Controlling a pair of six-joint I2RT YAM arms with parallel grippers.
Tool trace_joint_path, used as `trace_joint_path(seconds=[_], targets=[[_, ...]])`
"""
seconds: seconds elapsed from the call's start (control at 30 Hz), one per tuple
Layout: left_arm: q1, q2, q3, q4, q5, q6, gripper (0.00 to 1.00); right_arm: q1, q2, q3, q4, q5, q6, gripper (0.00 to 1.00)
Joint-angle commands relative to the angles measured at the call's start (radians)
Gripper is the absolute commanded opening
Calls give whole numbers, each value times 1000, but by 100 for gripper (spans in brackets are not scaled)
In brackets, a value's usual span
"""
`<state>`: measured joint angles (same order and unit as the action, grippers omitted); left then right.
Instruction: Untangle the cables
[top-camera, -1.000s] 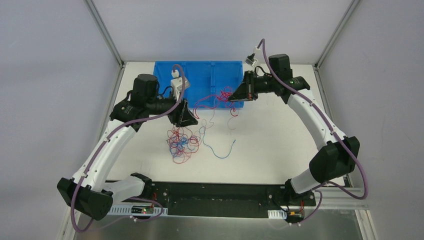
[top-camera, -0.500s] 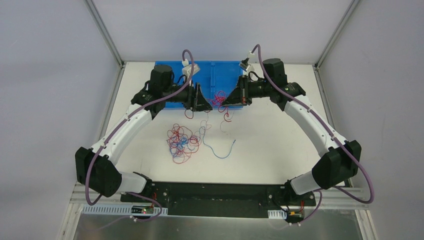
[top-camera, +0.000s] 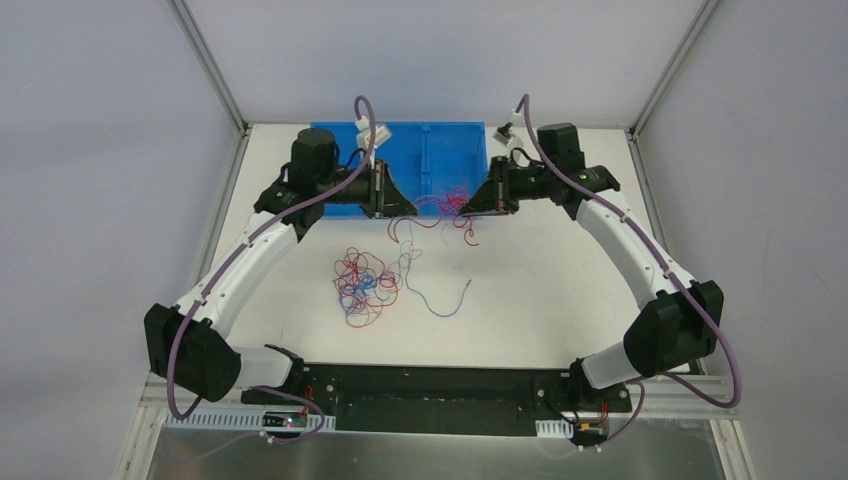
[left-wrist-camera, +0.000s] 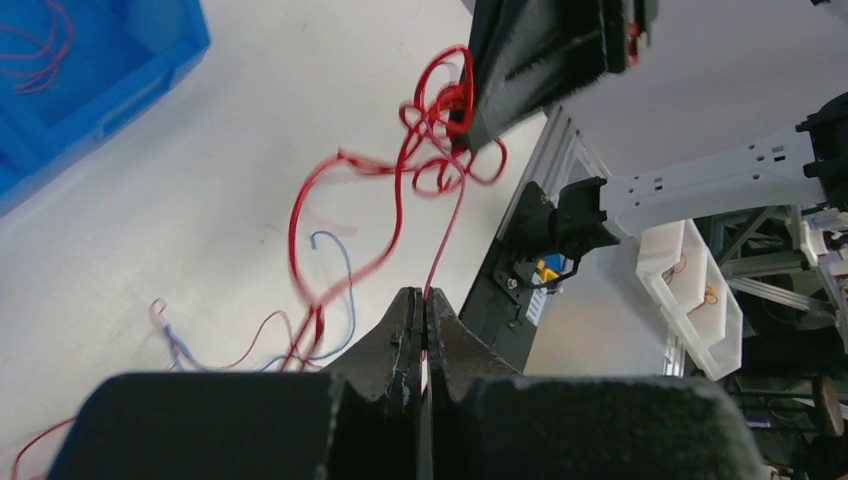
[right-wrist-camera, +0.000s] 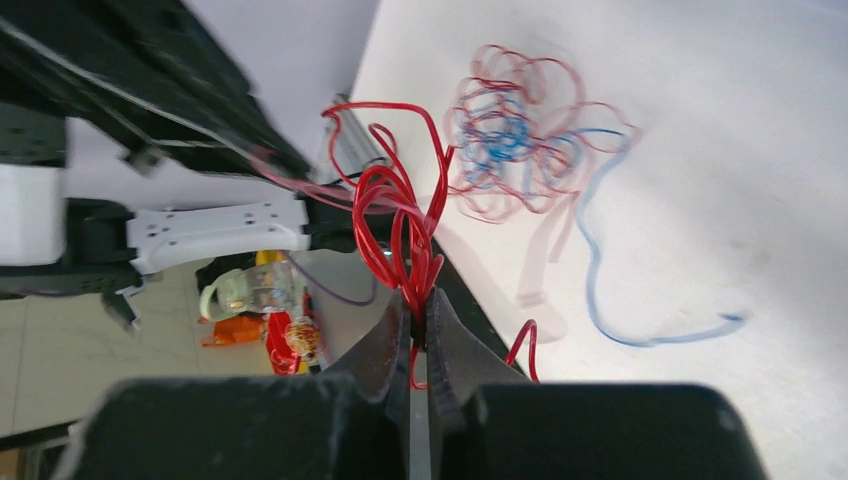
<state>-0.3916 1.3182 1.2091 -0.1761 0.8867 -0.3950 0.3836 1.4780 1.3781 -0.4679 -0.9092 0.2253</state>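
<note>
Nearest the arm bases, on the white desk (top-camera: 560, 300), the main tangle (top-camera: 362, 285) of red and blue cables lies knotted and untouched. One blue strand (top-camera: 445, 303) trails loose just beside it.

Further out, both arms meet above the desk. The left jaws are pinched tight on a single red strand (left-wrist-camera: 445, 240), and the right jaws are clamped on a red bunch (right-wrist-camera: 400, 250). The wire runs between the two, with loops dangling underneath. It looks like a pull-apart on this one clump.

At the far edge sits the blue bin (top-camera: 440, 150), and the left wrist view catches a few red strands (left-wrist-camera: 40, 40) already lying inside. So, my read: a small share is sorted, one clump is mid-separation, and the big knot is all to do.
</note>
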Motion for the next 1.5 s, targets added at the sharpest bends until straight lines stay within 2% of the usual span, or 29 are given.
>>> trace_joint_path(seconds=[0.0, 0.1, 0.23, 0.53, 0.87, 1.0, 1.17, 1.3, 1.47], targets=[[100, -108, 52, -69, 47, 53, 0, -129, -23, -66, -192, 34, -242, 0], [148, -130, 107, -94, 58, 88, 0, -194, -13, -116, -263, 50, -364, 0], [173, -97, 270, -119, 35, 152, 0, -250, 18, -198, -288, 82, -432, 0], [180, 160, 799, -81, -9, 81, 0, -302, 68, -324, -301, 159, -539, 0], [179, 430, 1264, 27, -110, -8, 0, -304, 50, -362, -304, 157, -558, 0], [180, 425, 1259, 63, -94, -28, 0, -304, 14, -318, -318, 110, -566, 0], [183, 257, 996, 68, -67, 22, 0, -287, -72, -143, -204, 19, -380, 0], [197, 115, 827, 57, -71, 61, 0, -213, -61, 11, -85, 127, -242, 0], [198, 26, 752, 19, -97, 116, 0, -93, 72, 181, 20, 284, -83, 0]])
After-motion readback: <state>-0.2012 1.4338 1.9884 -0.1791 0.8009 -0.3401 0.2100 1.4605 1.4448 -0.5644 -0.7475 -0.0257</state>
